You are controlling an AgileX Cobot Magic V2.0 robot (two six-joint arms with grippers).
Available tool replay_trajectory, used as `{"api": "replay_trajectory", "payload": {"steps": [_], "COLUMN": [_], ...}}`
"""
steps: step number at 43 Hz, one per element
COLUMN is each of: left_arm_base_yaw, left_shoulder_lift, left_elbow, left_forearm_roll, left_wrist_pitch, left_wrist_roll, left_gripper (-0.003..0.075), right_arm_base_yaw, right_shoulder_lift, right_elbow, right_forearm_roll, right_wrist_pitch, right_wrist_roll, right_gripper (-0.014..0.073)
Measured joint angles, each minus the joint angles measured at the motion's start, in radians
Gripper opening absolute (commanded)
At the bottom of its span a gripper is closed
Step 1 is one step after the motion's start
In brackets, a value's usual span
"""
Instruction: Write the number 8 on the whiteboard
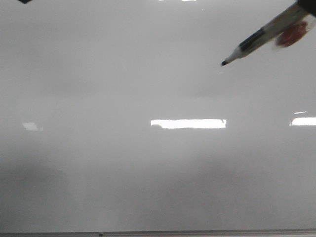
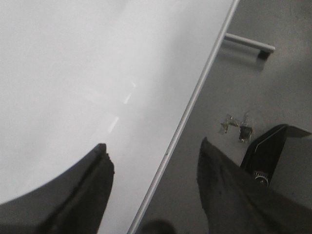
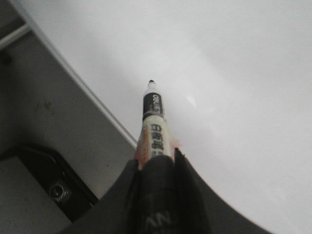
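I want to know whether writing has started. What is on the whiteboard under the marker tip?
Under the marker tip, the whiteboard shows bare glossy surface with light reflections; no number 8 or stroke is visible. The right gripper clamps the marker. Whether the tip touches the board cannot be told.

A grey floor (image 2: 273,87) is showing at the right of the left wrist picture. A pale metal bar (image 2: 248,45) with a dark end is lying on it at the upper right. Some small keys (image 2: 236,127) are sitting lower down, near a black box (image 2: 265,153). In the right wrist picture, the grey floor (image 3: 53,112) is filling the left side. Long bright lights (image 1: 188,123) are shining in the middle of the front picture.
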Motion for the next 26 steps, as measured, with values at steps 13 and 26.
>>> {"api": "replay_trajectory", "payload": {"steps": [13,26], "left_arm_base_yaw": [0.181,0.182], "left_shoulder_lift": [-0.122,-0.122], "left_elbow": [0.142,0.148], "left_forearm_roll": [-0.114,-0.122], "left_wrist_pitch": [-0.090,-0.102], "left_wrist_roll": [-0.005,-0.005], "left_gripper": [0.0387,0.0387], "right_arm_base_yaw": [-0.119,-0.119], "right_shoulder_lift": [-0.102,-0.060], "right_elbow": [0.189,0.198], "right_forearm_roll": [0.179,0.185], "right_wrist_pitch": [-0.196,-0.378], "right_wrist_roll": [0.041,0.024], "right_gripper": [-0.0068,-0.0068]}}
